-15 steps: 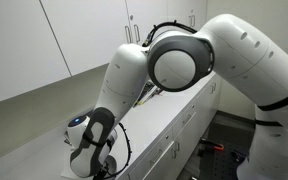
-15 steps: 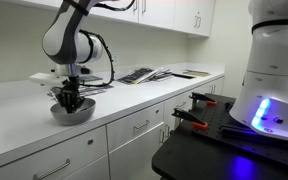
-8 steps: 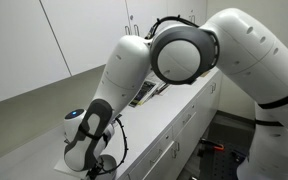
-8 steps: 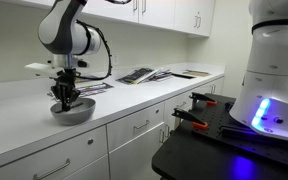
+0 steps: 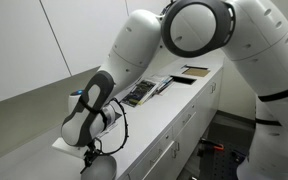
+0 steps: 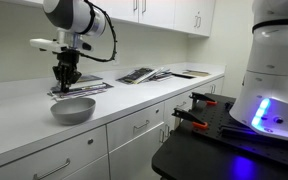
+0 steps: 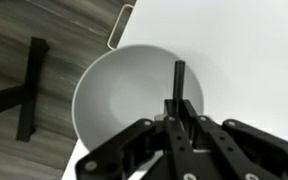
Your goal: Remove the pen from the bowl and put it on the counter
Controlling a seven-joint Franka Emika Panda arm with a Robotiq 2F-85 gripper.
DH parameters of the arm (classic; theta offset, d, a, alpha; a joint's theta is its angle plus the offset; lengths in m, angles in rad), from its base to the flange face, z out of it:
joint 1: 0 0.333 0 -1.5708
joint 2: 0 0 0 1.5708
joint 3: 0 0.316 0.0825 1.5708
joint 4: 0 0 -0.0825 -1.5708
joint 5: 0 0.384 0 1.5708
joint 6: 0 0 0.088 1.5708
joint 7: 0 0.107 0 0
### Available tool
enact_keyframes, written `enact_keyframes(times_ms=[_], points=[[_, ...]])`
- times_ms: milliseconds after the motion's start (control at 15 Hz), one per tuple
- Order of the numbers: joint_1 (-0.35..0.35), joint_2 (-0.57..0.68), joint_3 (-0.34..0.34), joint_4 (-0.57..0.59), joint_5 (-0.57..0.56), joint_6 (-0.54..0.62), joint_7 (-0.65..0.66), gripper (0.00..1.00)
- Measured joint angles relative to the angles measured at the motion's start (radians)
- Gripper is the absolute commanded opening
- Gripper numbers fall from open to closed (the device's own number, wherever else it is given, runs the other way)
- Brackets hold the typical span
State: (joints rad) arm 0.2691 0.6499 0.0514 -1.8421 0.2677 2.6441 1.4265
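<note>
The pale grey bowl (image 6: 73,110) sits on the white counter (image 6: 134,100) near its front edge; it also shows in the wrist view (image 7: 134,95), where it looks empty. My gripper (image 6: 66,84) hangs a short way above the bowl and is shut on a thin black pen (image 7: 178,85), which points down from the fingertips (image 7: 182,112) over the bowl's right rim. In an exterior view the gripper (image 5: 88,152) is at the bottom, mostly hidden by the arm. The pen is hard to make out in the other exterior view.
Papers and booklets (image 6: 139,74) lie further along the counter, and more lie behind the bowl (image 6: 84,87). White drawers with metal handles (image 6: 139,126) are below, white wall cabinets above. The floor and a dark stand (image 7: 29,85) show beside the counter edge in the wrist view.
My gripper has risen out of the bowl and now hangs above it with the pen held in it. The bowl has stayed in place.
</note>
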Motion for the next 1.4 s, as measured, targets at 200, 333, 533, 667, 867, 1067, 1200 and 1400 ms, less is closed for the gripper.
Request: enact_keyframes(times_ms=[200,333,533,667,867,1067,1200,1400], points=[[-0.031,-0.052,-0.064,-0.044,0.012,0.0,0.021,0.03],[-0.039,-0.066,-0.132,-0.064,0.012,0.001,0.071,0.03],[-0.055,-0.062,-0.215,-0.084,0.01,0.001,0.147,0.03],[-0.064,-0.05,-0.243,-0.09,0.008,0.001,0.19,0.03],[-0.067,-0.013,-0.253,-0.088,0.006,0.001,0.236,0.36],[-0.064,0.025,-0.242,-0.074,0.006,0.003,0.251,0.51],[-0.059,0.031,-0.242,-0.062,0.006,0.007,0.256,0.66],[-0.055,0.016,-0.245,-0.048,0.002,0.019,0.264,0.88]])
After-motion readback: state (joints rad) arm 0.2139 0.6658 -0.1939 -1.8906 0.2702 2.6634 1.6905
